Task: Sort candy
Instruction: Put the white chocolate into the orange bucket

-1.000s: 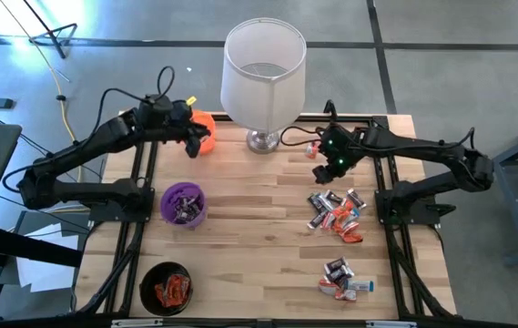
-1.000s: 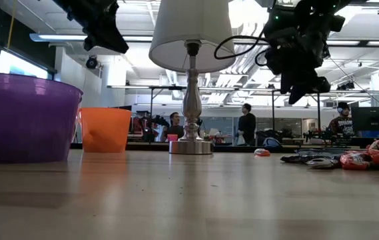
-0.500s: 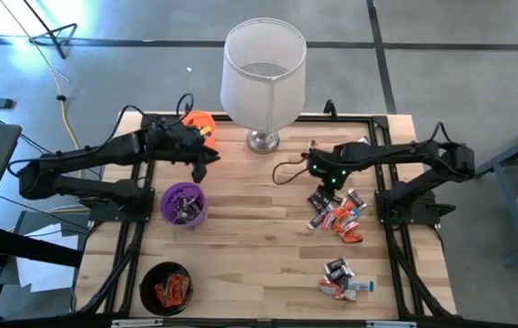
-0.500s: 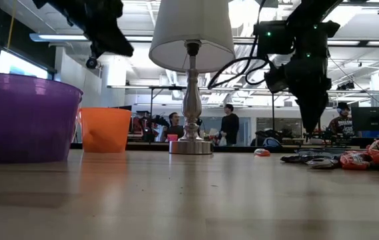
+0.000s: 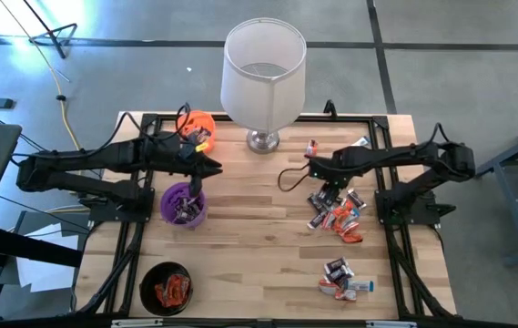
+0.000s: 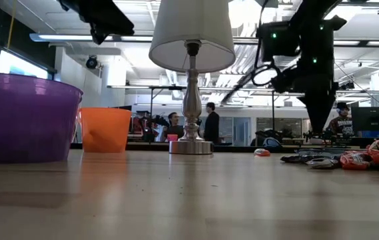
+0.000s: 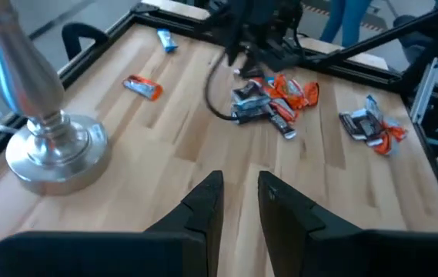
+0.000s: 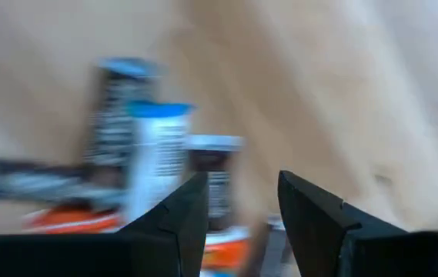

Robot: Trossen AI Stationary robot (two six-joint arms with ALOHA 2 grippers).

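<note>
while the right fingers [image 8: 238, 211] hang parted and empty, the candy [image 8: 138, 165] lies just beyond them.

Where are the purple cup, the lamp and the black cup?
Purple cup [image 5: 183, 204]: high view, on the sweets inside it.
Lamp [image 5: 263, 68]: high view, on the white shade.
Black cup [image 5: 148, 278]: high view, on its dark rim.

the right wrist view is smeared, so the candy [image 8: 153, 146] ahead of the right gripper [image 8: 238, 204] is seen only as streaks of white, blue, brown and orange; single pieces cannot be counted. in the low view the purple cup [image 6: 22, 117] is cut off at nine o'clock, and the left arm behind the gripper's tips is cropped at twelve o'clock. the black cup's [image 5: 166, 287] contents are too small to be told apart.
</note>
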